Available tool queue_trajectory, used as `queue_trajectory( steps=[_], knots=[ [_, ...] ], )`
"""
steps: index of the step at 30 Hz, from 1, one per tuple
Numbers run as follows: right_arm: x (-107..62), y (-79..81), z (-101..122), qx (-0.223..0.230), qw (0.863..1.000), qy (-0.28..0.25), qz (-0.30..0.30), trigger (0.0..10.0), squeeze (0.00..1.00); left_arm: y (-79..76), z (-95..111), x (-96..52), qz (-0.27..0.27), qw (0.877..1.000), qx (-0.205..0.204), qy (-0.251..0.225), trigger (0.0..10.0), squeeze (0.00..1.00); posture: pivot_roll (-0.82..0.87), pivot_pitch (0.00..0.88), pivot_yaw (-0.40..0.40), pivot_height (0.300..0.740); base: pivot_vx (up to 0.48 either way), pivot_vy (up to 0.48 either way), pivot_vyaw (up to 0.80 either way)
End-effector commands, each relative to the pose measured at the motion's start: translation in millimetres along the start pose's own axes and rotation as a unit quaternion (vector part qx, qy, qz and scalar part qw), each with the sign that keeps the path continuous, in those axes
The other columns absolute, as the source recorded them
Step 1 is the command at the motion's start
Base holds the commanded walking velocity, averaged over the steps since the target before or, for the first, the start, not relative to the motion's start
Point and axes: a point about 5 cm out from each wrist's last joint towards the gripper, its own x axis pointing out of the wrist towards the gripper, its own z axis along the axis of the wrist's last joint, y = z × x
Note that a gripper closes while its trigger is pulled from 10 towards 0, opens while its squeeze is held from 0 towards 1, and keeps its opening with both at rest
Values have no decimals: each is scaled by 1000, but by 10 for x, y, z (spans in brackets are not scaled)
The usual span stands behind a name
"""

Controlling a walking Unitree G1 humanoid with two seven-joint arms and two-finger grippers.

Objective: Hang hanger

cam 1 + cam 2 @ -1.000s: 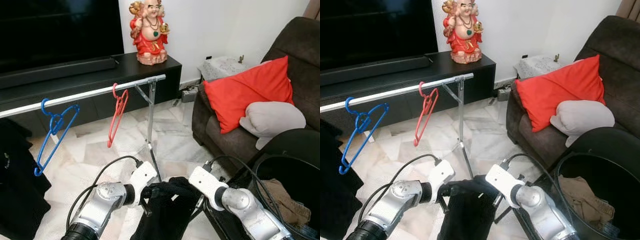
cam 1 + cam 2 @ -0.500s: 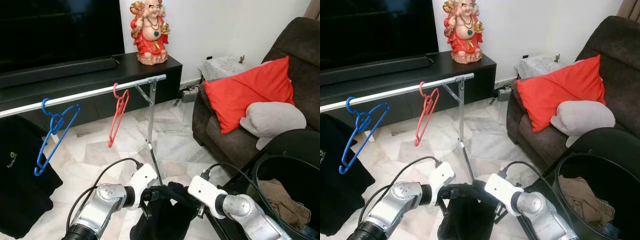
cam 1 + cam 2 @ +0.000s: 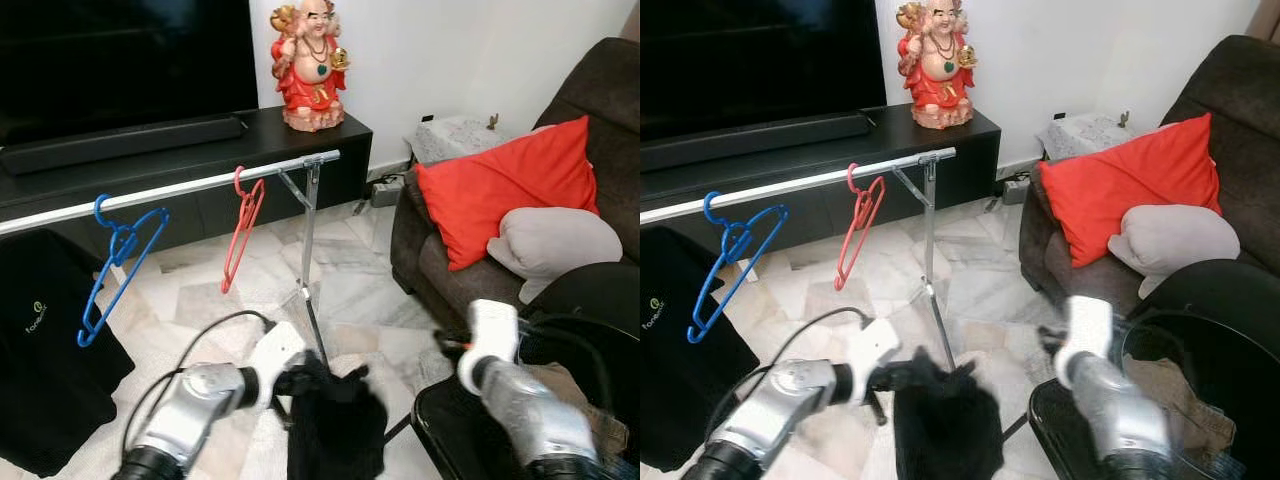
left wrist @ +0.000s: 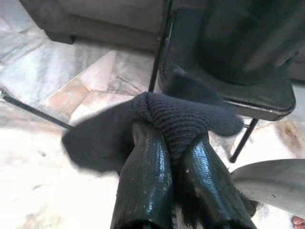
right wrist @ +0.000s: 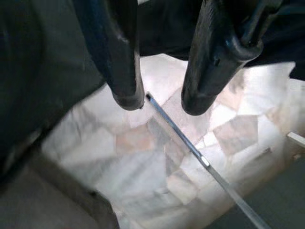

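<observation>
Here the left hand [image 4: 174,157] pinches a dark knit garment [image 3: 335,425] near the rail [image 3: 170,187]; the right hand [image 5: 159,98] gapes empty.

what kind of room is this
Most likely a home living room. A dark brown sofa with a red cushion stands on the right, a big dark TV sits on a low black TV stand, and the floor is marble tile.
</observation>
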Motion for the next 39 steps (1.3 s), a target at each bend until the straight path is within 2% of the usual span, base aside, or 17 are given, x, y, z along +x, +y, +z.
queue_trajectory(
  steps=[1, 5, 7, 8, 10, 14, 15, 16, 19, 20, 22, 26, 28, 30, 31, 35, 39],
  knots=[
    [-3, 98, -115, -7, 999, 25, 21, 10000, 0, -33, 45, 31, -9, 1000, -4, -11, 0, 0, 17, 51, -11, 740, 0, 0, 0],
    [-31, 117, -137, -93, 995, 35, 13, 10000, 0, -33, 48, 29, -9, 1000, -4, -10, 0, 0, 16, 51, -12, 740, 0, 0, 0],
    [-51, 146, -142, -198, 979, 29, 30, 10000, 0, -34, 46, 28, -10, 1000, -4, -9, 0, 0, 16, 51, -12, 740, 0, 0, 0],
    [-51, 146, -142, -198, 979, 29, 30, 10000, 0, -34, 46, 28, -10, 1000, -4, -9, 0, 0, 16, 51, -12, 740, 0, 0, 0],
    [-109, 245, -187, -288, 952, 21, 107, 10000, 0, -43, 43, 28, -13, 1000, -4, -8, 0, 0, 17, 52, -10, 740, 0, 0, 0],
    [-182, 270, -212, -341, 926, 22, 162, 10000, 0, -42, 41, 27, -13, 1000, -4, -6, 0, 0, 17, 52, -10, 740, 0, 0, 0],
    [-214, 254, -223, -370, 910, 26, 183, 10000, 0, -41, 39, 26, -13, 1000, -4, -6, 0, 0, 17, 52, -10, 740, 0, 0, 0],
    [-271, 226, -239, -415, 883, 33, 216, 10000, 0, -39, 36, 24, -13, 1000, -4, -5, 0, 0, 18, 54, -6, 740, 0, 0, 0],
    [-326, 189, -256, -449, 858, 45, 246, 10000, 0, -35, 34, 22, -13, 1000, -4, -3, 0, 0, 15, 54, -4, 740, 0, 0, 0],
    [-382, 148, -283, -485, 827, 54, 280, 10000, 0, -33, 37, 23, -14, 1000, -4, -3, 0, 0, 17, 53, -3, 740, 0, 0, 0],
    [-397, 125, -280, -503, 812, 49, 293, 10000, 0, -34, 45, 26, -15, 1000, -4, -3, 0, 0, 17, 54, -3, 740, 0, 0, 0],
    [-324, 136, -225, -515, 810, 23, 280, 10000, 0, -44, 53, 32, -20, 1000, -3, -3, 0, 0, 17, 54, -2, 740, 0, 0, 0],
    [-326, 181, -255, -508, 806, 24, 303, 10000, 0, -55, 56, 33, -25, 1000, -1, -2, 0, 0, 17, 54, -1, 740, 0, 0, 0],
    [-334, 217, -372, -520, 784, 44, 336, 10000, 0, -67, 63, 37, -31, 1000, 3, 0, 0, 0, 21, 52, 3, 740, 0, 0, 0],
    [-320, 218, -411, -523, 781, 51, 339, 10000, 0, -73, 68, 40, -33, 999, 6, 1, 0, 0, 21, 52, 3, 740, 0, 0, 0],
    [-279, 258, -506, -505, 777, 57, 372, 10000, 0, -96, 99, 61, -43, 999, 12, 0, 0, 0, 25, 50, 3, 740, 0, 0, 0],
    [-241, 324, -606, -503, 763, 68, 399, 10000, 0, -124, 134, 93, -49, 999, 17, -2, 0, 0, 34, 48, 2, 740, 0, 0, 0]
  ],
)
